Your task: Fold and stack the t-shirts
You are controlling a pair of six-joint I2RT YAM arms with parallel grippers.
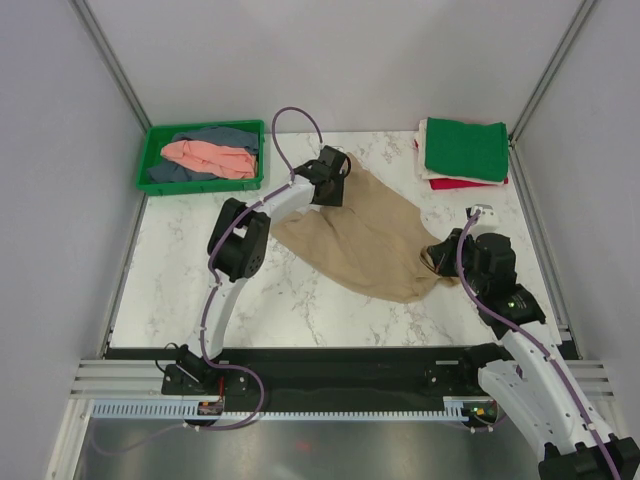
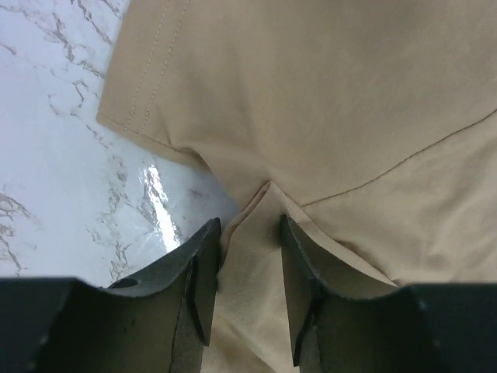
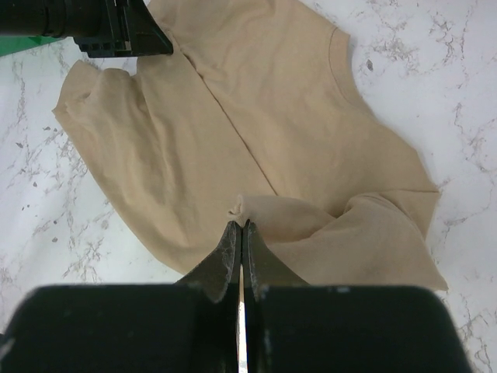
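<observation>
One grip on tan shirt (image 1: 365, 240), another still closing, mid-bench (image 1: 300, 305). Closing on a raised fold at its far-left end with left fingers (image 2: 194, 287): not yet shut onto cloth, fabric in gap between them. Nipping a small tuck at the near-right end with right fingers (image 3: 225, 256), pressed fully together on it. Otherwise lying flat between the two grippers, long axis diagonal, far-left to near-right in top view. Shows a straight edge down the middle in right wrist view, so probably folded once lengthwise; can't confirm layer count.

Looks like mid-fold. Next move likely brings one end over the other along that diagonal. Key relation: whole shirt ahead of right fingers, stretching away toward left ones; each arm nearest its own end, neither near the middle. Needs matched travel from both ends to avoid skew. Worth watching that thin right-hand tuck, looks easiest to slip.

Elsewhere: green shirt on white shirt on red shirt (image 1: 460, 184), folded stack at far right, well apart from tan one. Pink shirt (image 1: 210, 157) and grey-blue shirt (image 1: 165, 173) crumpled in tray (image 1: 205, 127) at far left, not yet folded. Roughly three of six done, by that count.
</observation>
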